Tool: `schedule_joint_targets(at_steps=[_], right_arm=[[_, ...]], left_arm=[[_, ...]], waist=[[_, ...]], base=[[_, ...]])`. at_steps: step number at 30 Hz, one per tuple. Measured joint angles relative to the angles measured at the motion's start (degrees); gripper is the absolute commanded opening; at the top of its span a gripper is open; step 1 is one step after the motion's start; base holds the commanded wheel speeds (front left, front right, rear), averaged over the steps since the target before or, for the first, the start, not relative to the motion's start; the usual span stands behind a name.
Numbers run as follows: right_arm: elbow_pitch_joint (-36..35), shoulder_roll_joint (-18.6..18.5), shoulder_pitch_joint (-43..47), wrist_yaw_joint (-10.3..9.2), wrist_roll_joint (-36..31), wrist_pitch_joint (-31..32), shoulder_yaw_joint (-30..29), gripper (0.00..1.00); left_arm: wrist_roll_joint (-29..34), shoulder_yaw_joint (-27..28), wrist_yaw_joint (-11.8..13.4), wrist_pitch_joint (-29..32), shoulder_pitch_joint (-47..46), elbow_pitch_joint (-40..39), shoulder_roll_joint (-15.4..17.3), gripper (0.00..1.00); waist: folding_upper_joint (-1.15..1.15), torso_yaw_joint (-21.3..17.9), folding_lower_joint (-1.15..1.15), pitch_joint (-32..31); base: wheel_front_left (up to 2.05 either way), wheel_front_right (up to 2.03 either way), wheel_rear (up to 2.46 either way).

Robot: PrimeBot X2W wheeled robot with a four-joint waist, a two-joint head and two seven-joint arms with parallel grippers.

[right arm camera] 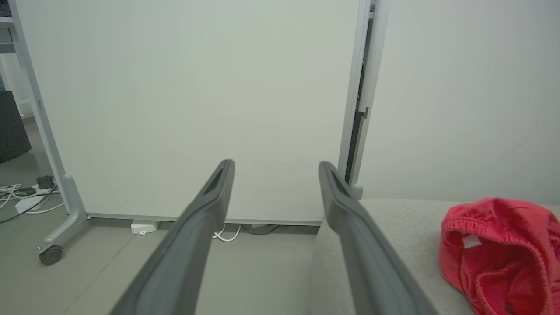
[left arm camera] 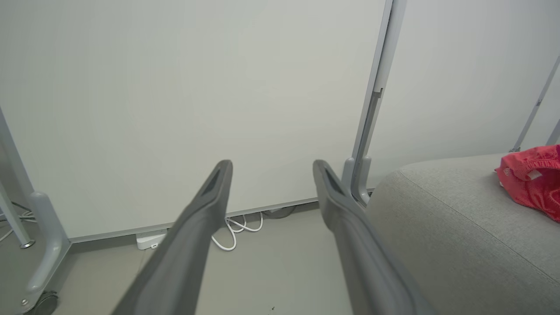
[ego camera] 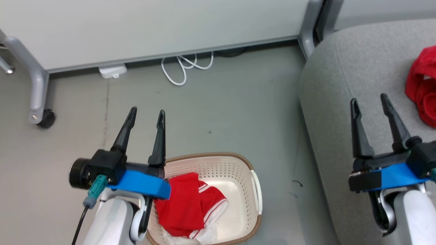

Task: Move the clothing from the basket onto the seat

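The cream basket (ego camera: 253, 190) with a brown rim stands on the floor at bottom centre. Inside it lies the red garment with white stripe trim (ego camera: 189, 211). My left gripper (ego camera: 147, 115) hangs open just left of and above the basket, empty. The plain red garment (ego camera: 422, 85) (left arm camera: 531, 181) (right arm camera: 498, 249) rests on the grey sofa (ego camera: 340, 85) (left arm camera: 446, 218) (right arm camera: 393, 214) at the right. My right gripper (ego camera: 369, 98) is open over the sofa's front part, left of that garment, holding nothing.
A white partition panel (ego camera: 153, 27) on wheeled metal legs (ego camera: 37, 85) stands behind. White cables (ego camera: 184, 68) and a white power block (ego camera: 112, 71) lie on the grey floor below it. Bare floor lies between basket, sofa and panel.
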Motion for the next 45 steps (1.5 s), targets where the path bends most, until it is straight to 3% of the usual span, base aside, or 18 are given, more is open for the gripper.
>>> schedule_joint_targets(at_steps=[11,20,45], right_arm=[[-3.6,2.9,7.9,0.0,-1.1,0.0,0.6,1.0],[-4.7,4.3,13.9,0.0,-1.1,0.0,0.2,1.0],[-3.6,4.6,15.8,0.0,1.1,0.0,0.5,1.0]], left_arm=[[2.8,5.9,-1.4,0.0,7.9,-0.2,-1.9,1.0],[4.4,8.3,-2.5,0.0,11.3,-0.6,-2.7,1.0],[6.0,10.2,-3.8,0.0,12.0,0.5,-3.4,1.0]], waist=[[0.0,3.7,0.0,-7.1],[0.0,4.7,0.0,-10.1],[0.0,4.6,0.01,-10.8]], base=[[0.0,0.0,0.0],[0.0,0.0,0.0],[0.0,0.0,0.0]])
